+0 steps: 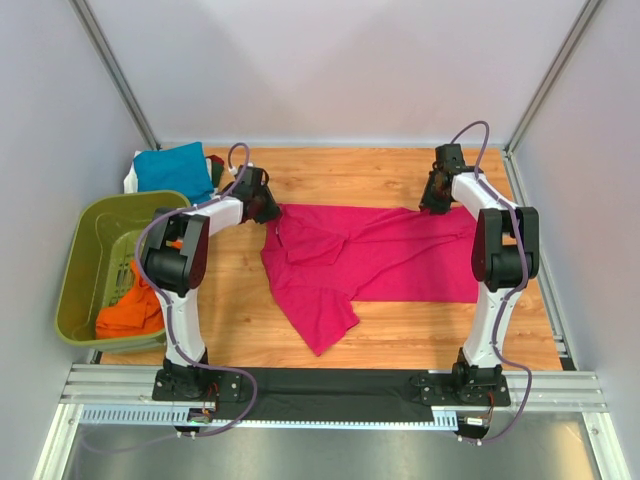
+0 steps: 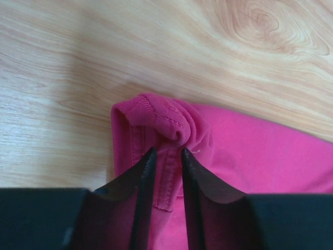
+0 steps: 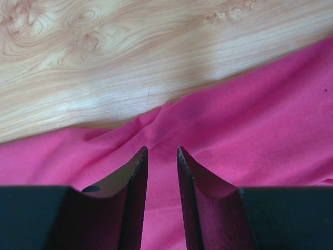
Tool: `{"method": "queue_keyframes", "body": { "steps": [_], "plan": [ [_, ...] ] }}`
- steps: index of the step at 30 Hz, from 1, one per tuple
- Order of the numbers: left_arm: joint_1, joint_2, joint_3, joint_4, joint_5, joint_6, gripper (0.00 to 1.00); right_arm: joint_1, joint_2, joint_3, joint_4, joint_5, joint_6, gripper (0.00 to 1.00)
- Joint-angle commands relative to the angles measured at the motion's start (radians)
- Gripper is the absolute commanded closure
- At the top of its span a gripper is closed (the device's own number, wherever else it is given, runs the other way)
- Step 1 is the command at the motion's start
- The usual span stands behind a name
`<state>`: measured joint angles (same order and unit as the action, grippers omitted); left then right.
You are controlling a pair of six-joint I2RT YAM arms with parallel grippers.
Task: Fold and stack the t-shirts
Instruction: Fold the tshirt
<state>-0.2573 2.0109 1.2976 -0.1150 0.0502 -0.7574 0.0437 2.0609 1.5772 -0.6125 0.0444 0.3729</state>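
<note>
A magenta-pink t-shirt (image 1: 370, 255) lies spread and rumpled across the middle of the wooden table, one flap hanging toward the near edge. My left gripper (image 1: 268, 208) is at its far left corner, jaws nearly closed and closing over a bunched hem (image 2: 166, 151) of the pink cloth (image 2: 260, 151). My right gripper (image 1: 433, 203) is at the shirt's far edge on the right, jaws (image 3: 161, 149) part open over the pink cloth (image 3: 250, 120). A folded teal-blue t-shirt (image 1: 175, 170) lies at the far left. An orange t-shirt (image 1: 130, 310) lies in the basket.
The olive-green plastic basket (image 1: 75, 270) stands at the left edge beside the left arm. A bit of white cloth (image 1: 130, 180) shows under the teal shirt. Grey walls close in the table at the back and sides.
</note>
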Motion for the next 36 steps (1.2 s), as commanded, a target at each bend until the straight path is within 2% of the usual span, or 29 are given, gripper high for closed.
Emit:
{"method": "queue_keyframes", "body": {
  "steps": [1, 7, 12, 23, 25, 26, 27, 29, 36],
  "plan": [
    [0.004, -0.006, 0.028, 0.035, -0.016, 0.004, 0.69, 0.002, -0.001, 0.024, 0.0, 0.015, -0.008, 0.69],
    [0.009, -0.035, 0.003, 0.057, -0.03, -0.011, 0.91, 0.002, 0.011, 0.027, -0.006, 0.023, -0.006, 0.7],
    [0.01, -0.089, -0.021, 0.069, -0.044, -0.02, 0.99, 0.002, 0.018, 0.024, -0.007, 0.025, -0.002, 0.7],
    [0.012, -0.15, -0.109, 0.109, -0.049, -0.105, 1.0, 0.002, 0.039, 0.02, -0.009, 0.022, 0.003, 0.71],
    [0.012, -0.137, -0.109, 0.121, -0.046, -0.079, 0.93, 0.004, 0.035, 0.018, -0.009, 0.018, 0.003, 0.71],
    [0.013, -0.123, -0.109, 0.165, -0.038, -0.063, 0.82, 0.002, 0.033, 0.015, -0.009, 0.021, 0.0, 0.71],
    [0.015, -0.115, -0.109, 0.182, -0.026, -0.05, 0.75, 0.002, 0.031, 0.014, -0.01, 0.022, -0.002, 0.71],
    [0.024, -0.095, -0.106, 0.224, 0.007, -0.013, 0.66, 0.004, 0.028, 0.014, -0.01, 0.025, -0.006, 0.71],
    [0.043, -0.063, -0.068, 0.226, 0.027, 0.021, 0.66, 0.002, 0.028, 0.01, -0.01, 0.026, -0.005, 0.71]
  ]
}}
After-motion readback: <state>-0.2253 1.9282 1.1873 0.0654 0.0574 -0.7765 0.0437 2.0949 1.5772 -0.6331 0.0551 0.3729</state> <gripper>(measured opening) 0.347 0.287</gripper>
